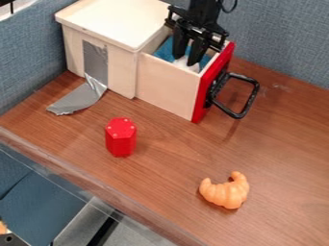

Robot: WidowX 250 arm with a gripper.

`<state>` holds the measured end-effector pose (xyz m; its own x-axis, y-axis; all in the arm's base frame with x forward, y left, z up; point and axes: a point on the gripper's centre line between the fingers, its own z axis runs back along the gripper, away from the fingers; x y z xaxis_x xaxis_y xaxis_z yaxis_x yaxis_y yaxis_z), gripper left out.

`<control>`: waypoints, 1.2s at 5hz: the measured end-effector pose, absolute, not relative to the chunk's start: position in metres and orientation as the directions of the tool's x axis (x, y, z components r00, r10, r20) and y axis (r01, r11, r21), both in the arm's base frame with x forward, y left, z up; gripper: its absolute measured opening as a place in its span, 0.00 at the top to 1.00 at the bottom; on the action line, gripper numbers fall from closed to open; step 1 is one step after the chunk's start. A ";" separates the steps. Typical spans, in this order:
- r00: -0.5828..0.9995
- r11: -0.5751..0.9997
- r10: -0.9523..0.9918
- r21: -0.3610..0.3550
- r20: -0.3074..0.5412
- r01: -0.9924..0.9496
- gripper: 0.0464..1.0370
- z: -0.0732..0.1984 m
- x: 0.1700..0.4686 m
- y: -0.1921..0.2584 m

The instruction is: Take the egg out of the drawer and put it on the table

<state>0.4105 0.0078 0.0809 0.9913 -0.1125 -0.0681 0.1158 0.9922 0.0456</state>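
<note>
The drawer front (214, 82) is red, its handle (246, 98) black.

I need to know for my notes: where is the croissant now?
The croissant lies on the table in the lower right of the camera view, nearer the viewer than the red hexagonal block.

no readable text, no legible labels or brands, no numbers, no signs with readable words

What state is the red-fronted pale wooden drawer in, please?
Open: the drawer juts out from the pale wooden cabinet, exposing its blue interior.
</note>
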 end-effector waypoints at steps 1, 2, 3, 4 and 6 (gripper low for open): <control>0.991 0.992 -0.111 0.044 -0.071 0.114 0.18 0.079 0.410 0.008; 0.992 0.992 -0.108 0.051 -0.073 0.111 0.02 0.078 0.410 0.009; 0.991 0.993 -0.096 0.060 -0.098 0.102 0.03 0.068 0.409 0.011; 0.990 0.993 -0.096 0.062 -0.106 0.103 0.09 0.067 0.409 0.012; 0.992 0.994 -0.091 0.051 -0.092 0.096 0.23 0.063 0.409 0.011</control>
<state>0.4090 0.0114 0.0635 0.9916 -0.0909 -0.0923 0.0959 0.9941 0.0514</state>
